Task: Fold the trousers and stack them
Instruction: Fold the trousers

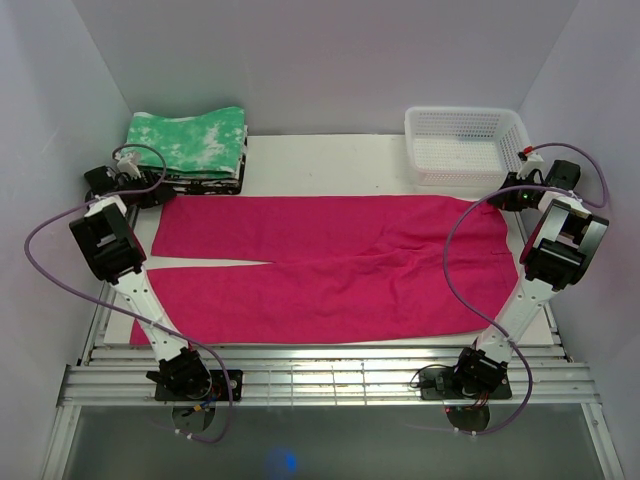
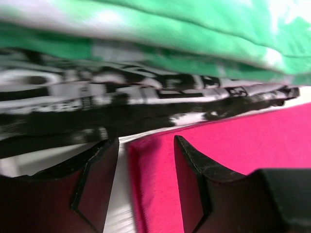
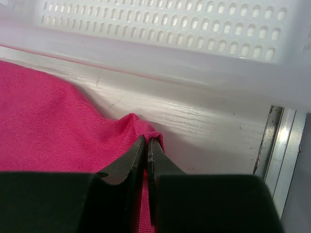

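Note:
The magenta-pink trousers (image 1: 330, 265) lie flat across the white table, waist to the right and both legs stretched left. At the far left corner of the upper leg, my left gripper (image 1: 150, 196) is low over the table. In the left wrist view it (image 2: 146, 141) is open, its jaws astride the leg's corner (image 2: 155, 184), with the trousers (image 2: 243, 145) running off right. My right gripper (image 1: 495, 200) is at the waist's far right corner. In the right wrist view it (image 3: 146, 138) is shut on a pinched-up fold of the trousers (image 3: 48, 121).
A folded green-and-white mottled cloth (image 1: 190, 140) (image 2: 194, 29) tops a black-and-white patterned stack (image 2: 121, 92) just beyond the left gripper. A white perforated basket (image 1: 465, 145) (image 3: 170, 24) stands at the back right, close beyond the right gripper. A metal rail (image 3: 282, 145) borders the table's right edge.

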Controlling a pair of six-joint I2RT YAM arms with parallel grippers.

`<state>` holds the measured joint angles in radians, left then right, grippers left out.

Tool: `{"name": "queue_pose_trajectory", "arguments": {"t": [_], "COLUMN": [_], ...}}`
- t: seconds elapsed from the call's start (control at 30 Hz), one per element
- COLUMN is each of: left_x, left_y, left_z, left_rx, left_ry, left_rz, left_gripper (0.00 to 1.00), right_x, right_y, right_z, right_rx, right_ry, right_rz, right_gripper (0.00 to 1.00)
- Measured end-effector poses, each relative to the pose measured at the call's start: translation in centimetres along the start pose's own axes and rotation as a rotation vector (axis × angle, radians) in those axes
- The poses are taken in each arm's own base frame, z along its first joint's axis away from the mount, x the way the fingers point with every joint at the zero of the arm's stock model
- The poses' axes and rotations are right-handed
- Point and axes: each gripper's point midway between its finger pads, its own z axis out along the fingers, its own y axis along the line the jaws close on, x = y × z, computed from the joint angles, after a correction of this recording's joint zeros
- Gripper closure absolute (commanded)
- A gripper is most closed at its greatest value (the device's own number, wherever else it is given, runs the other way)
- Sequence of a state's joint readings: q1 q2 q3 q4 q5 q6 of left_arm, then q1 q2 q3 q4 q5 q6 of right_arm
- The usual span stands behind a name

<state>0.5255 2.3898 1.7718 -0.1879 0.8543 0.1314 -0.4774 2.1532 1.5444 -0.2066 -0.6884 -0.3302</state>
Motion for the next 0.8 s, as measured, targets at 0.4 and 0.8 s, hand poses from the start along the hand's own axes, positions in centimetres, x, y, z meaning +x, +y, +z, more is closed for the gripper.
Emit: {"name": "queue_pose_trajectory", "arguments": {"t": [0.4,0.8], "left_x": [1.6,-0.1], "left_y": [-2.1,-1.4], "left_z": [0.5,-1.2], "left_rx": [0.075,0.053], "left_ry": [0.05,0.035], "left_rz": [-0.039,-0.03], "left_gripper": [0.9,1.0], "right_x": [-0.6,-3.5], "right_y": [1.1,2.1], "right_z": [-0.4,-1.9], "right_rx": [-0.059,-0.103], "right_ry": [0.005,-0.007], "right_rz": [-0.023,-0.106], "right_gripper": [0.92,0.92]}}
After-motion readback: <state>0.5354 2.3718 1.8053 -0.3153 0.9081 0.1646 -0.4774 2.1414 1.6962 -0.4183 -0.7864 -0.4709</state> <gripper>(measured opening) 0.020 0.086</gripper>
